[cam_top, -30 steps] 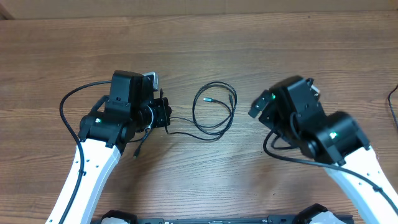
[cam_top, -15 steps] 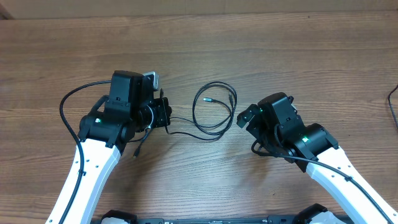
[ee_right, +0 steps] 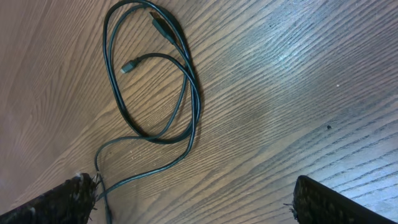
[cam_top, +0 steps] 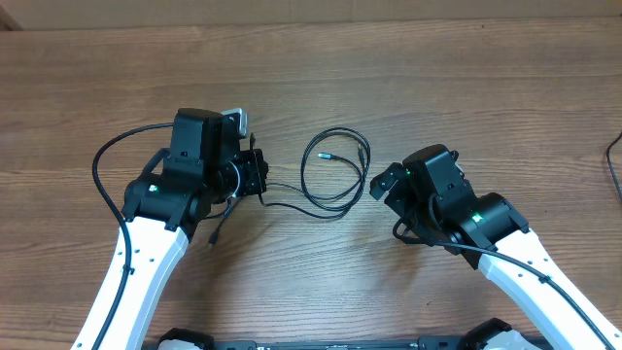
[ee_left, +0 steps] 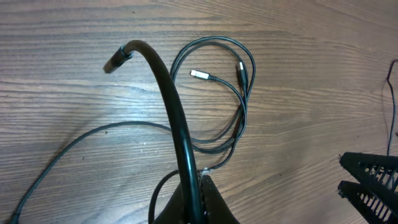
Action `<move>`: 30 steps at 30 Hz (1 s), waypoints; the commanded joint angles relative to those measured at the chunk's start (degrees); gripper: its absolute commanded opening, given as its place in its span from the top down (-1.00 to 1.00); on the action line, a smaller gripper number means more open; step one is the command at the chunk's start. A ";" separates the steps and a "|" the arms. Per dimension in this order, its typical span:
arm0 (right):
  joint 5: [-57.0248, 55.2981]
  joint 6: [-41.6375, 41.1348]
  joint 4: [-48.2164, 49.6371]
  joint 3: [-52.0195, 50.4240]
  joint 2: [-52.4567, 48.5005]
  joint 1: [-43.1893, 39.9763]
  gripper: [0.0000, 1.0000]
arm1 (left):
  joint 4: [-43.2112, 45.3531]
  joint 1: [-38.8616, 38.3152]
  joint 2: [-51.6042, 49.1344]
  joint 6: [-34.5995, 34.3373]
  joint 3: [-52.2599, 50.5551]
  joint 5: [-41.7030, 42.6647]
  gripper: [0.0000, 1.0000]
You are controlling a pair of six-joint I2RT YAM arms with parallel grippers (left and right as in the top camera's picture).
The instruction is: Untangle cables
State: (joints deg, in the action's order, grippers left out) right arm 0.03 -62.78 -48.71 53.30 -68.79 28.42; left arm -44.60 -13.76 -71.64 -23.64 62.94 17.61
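Observation:
Two thin black cables lie on the wooden table. Together they form a loose loop (cam_top: 335,170) between the arms, with two plug tips inside it; it also shows in the left wrist view (ee_left: 239,93) and the right wrist view (ee_right: 186,81). My left gripper (cam_top: 257,179) is shut on one cable (ee_left: 171,106), which arches up from the jaws (ee_left: 198,202) to a plug tip (ee_left: 115,62). My right gripper (cam_top: 384,185) is open and empty just right of the loop, its fingers wide apart (ee_right: 193,208) and touching no cable.
A strand (cam_top: 292,206) runs from under the left gripper to the loop. A plug end (cam_top: 212,239) hangs below the left wrist. Another dark cord (cam_top: 614,160) lies at the table's right edge. The right gripper's fingers (ee_left: 370,186) show in the left wrist view.
My right arm has swung down and left, bringing its open gripper close to the right side of the loop. The left arm and the cables have not moved.

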 commanded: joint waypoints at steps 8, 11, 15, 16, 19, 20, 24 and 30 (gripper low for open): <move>0.11 -0.22 0.24 0.15 0.48 -0.31 -1.00 | -0.26 0.35 -0.04 -2.73 1.29 0.00 0.92; 0.11 -0.22 0.24 0.15 0.48 -0.31 -1.00 | -0.31 0.33 -0.04 -5.05 1.29 0.02 0.91; 0.09 -0.22 0.24 0.15 0.48 -0.31 -1.00 | -0.35 0.33 -0.04 -6.25 1.29 0.02 0.91; 0.09 -0.22 0.24 0.15 0.48 -0.31 -1.00 | -0.42 0.33 -0.04 -6.23 1.31 0.02 0.91; 0.09 -0.22 0.24 0.15 0.48 -0.31 -1.00 | -0.44 0.33 -0.04 -6.25 1.31 0.00 0.92; 0.09 -0.22 0.24 0.15 0.48 -0.31 -1.00 | -0.42 0.33 -0.04 -6.25 1.31 0.00 0.92; 0.11 -0.22 0.24 0.15 0.48 -0.31 -1.00 | -0.42 0.33 -0.04 -6.23 1.29 -0.22 0.91; 0.11 -0.22 0.24 0.15 0.48 -0.31 -1.00 | -0.37 0.26 -0.04 -7.43 1.31 -4.07 0.92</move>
State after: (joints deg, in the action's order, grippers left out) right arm 0.05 -62.78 -48.66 53.30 -68.79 28.42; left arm -44.99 -13.76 -71.64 -29.58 62.94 16.69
